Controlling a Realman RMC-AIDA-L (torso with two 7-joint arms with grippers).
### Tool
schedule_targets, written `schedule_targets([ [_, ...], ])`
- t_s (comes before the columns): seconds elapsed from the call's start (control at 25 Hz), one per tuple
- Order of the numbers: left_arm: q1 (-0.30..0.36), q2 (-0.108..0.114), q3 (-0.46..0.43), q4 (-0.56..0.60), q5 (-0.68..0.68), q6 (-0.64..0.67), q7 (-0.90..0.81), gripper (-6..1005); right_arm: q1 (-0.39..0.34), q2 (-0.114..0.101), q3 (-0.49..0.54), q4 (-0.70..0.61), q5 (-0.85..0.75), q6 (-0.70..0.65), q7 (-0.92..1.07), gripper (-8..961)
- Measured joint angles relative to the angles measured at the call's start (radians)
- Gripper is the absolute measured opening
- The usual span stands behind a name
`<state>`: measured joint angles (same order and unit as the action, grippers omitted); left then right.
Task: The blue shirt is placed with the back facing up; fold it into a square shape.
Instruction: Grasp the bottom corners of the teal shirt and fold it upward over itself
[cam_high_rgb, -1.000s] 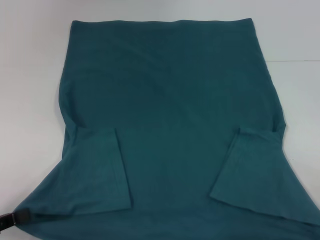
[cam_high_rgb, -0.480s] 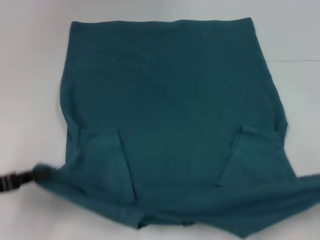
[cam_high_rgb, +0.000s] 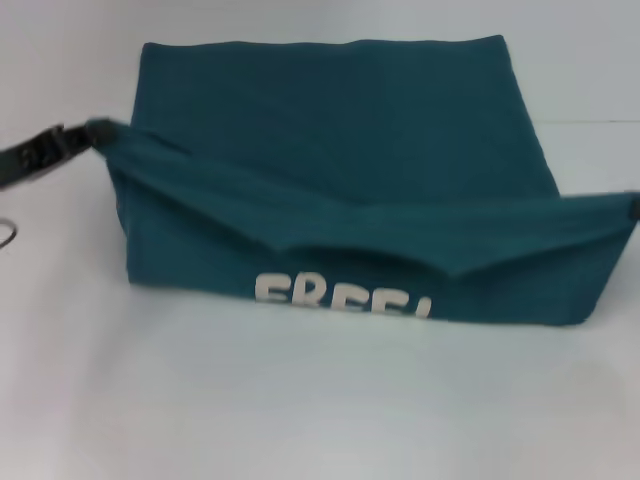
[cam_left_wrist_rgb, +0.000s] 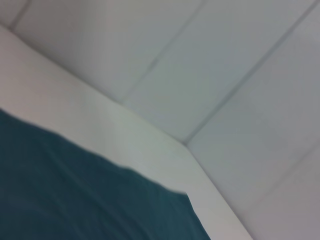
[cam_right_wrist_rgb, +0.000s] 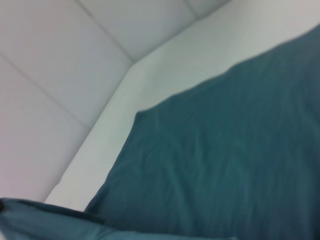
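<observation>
Since the last frame we have lifted the blue shirt's (cam_high_rgb: 340, 120) near edge off the desk (cam_high_rgb: 320, 400).
Our left gripper (cam_high_rgb: 88, 133) pinches one corner; the right gripper's fingers we cannot tell.

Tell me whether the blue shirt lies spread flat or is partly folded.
Partly folded: the blue shirt's near end is lifted and doubled toward the far hem, exposing cream lettering underneath. The fold is unfinished.

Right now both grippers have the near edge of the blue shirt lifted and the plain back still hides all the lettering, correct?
Not quite. The head view shows cream lettering exposed under the lifted edge of the blue shirt. The left gripper does hold its corner; the right sits at the frame's edge.
</observation>
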<state>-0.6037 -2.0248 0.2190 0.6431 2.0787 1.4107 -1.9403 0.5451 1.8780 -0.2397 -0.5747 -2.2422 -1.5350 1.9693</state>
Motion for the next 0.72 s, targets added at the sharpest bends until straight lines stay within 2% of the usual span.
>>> schedule_targets([
  [0.04,-0.035,0.0,0.002,-0.037,-0.027,-0.071,0.023,23,0.013,0.005,-0.001,0.003,0.005,0.032,0.0,36],
  [0.24,-0.11,-0.011,0.005,-0.131,-0.075,-0.238,0.106,23,0.08,0.035,-0.008,0.037,0.053,0.231,-0.03,35],
  [0.4,-0.163,-0.026,0.006,-0.189,-0.117,-0.369,0.182,23,0.118,0.044,-0.021,0.07,0.059,0.337,-0.07,35],
  [0.52,-0.183,-0.043,0.007,-0.205,-0.171,-0.442,0.238,22,0.17,0.062,-0.051,0.109,0.06,0.503,-0.118,35],
  [0.6,-0.193,-0.058,0.007,-0.212,-0.225,-0.493,0.292,22,0.184,0.068,-0.056,0.12,0.06,0.539,-0.136,35],
  [0.72,-0.204,-0.064,0.006,-0.238,-0.298,-0.546,0.368,21,0.228,0.083,-0.061,0.143,0.06,0.651,-0.196,36],
])
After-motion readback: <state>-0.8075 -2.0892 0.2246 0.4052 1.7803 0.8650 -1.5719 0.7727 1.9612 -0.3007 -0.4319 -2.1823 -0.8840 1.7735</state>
